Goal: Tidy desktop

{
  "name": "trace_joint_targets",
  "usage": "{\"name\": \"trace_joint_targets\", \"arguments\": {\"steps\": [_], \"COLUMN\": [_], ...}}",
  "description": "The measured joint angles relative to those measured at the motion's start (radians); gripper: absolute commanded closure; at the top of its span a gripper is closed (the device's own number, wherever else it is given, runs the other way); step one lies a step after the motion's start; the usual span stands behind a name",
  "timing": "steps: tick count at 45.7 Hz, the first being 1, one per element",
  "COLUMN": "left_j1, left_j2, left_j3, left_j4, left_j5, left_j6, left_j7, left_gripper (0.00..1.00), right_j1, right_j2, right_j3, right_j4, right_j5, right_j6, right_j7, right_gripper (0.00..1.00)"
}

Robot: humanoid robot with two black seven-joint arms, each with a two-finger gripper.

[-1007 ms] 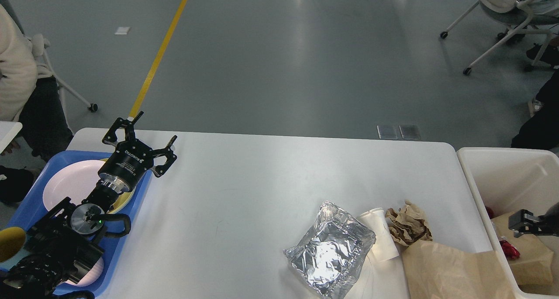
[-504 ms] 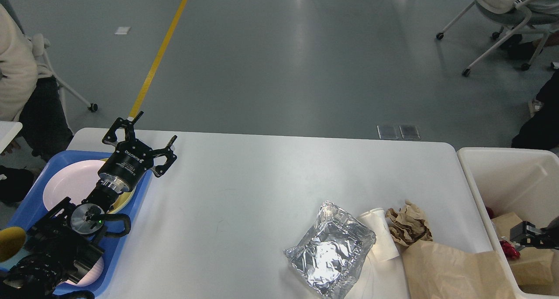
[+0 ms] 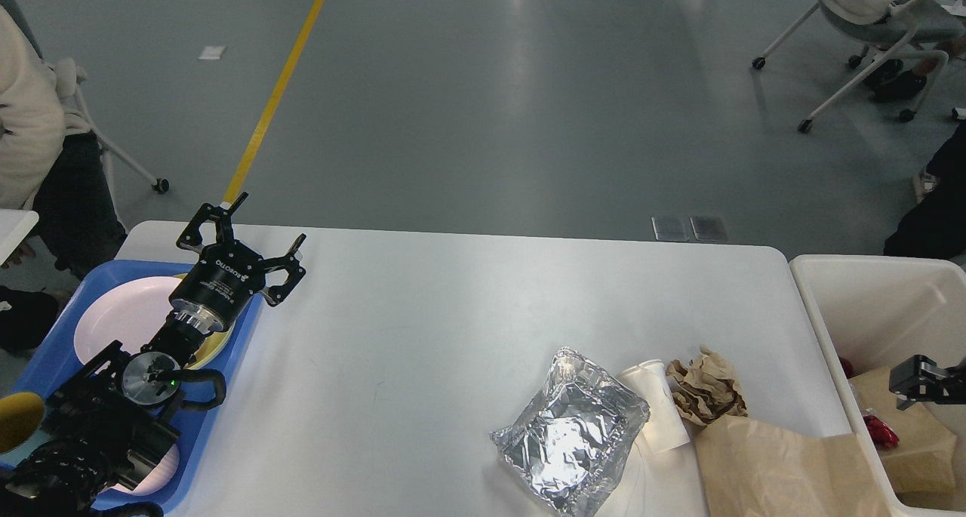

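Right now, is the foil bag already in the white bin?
No, the foil bag lies on the desktop beside the paper cup, outside the white bin.

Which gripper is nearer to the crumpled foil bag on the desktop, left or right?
Right. The right gripper hovers over the white bin, right of the foil bag. The left gripper, jaws open, is farther, beside the blue tray.

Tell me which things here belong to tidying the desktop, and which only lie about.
Belong: desktop, foil bag, paper cup, crumpled paper, brown bag, white bin, blue tray.
Lying about: office chair, yellow floor line.
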State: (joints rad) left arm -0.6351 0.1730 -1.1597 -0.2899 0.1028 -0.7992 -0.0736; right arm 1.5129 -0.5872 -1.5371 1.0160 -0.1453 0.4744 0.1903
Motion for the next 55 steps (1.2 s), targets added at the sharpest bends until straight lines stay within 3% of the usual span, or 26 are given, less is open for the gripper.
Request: {"name": "trace_joint_targets", "arguments": {"steps": [6,14,46,50,55], "left_j1": [0.000,0.000,0.000,0.000,0.000], "left_j2": [0.000,0.000,0.000,0.000,0.000], "left_j3": [0.000,0.000,0.000,0.000,0.000], "left_j4": [0.000,0.000,0.000,0.000,0.000], "left_j5": [0.000,0.000,0.000,0.000,0.000], "left_j6": [0.000,0.000,0.000,0.000,0.000], "left_j7": [0.000,0.000,0.000,0.000,0.000], "left_gripper": [0.03,0.03,0.03,0.03,0.03], "right_j1": [0.070,0.077,-0.142,-0.148,-0.151], "right_j2": [0.001,0.010,0.035,0.035,0.035], "right_j3": [-0.012,0.001,0.185,0.190,0.194], "right_j4": [0.020,0.027,0.004,-0.006,-0.012], "right_j5": [0.000,0.006,0.075,0.099,0.145], "right_j6": [0.086,0.119,0.106,0.105,0.105], "right_j7": [0.000,0.000,0.000,0.000,0.000], "right_gripper": [0.04,0.04,0.07,0.14,0.31]}}
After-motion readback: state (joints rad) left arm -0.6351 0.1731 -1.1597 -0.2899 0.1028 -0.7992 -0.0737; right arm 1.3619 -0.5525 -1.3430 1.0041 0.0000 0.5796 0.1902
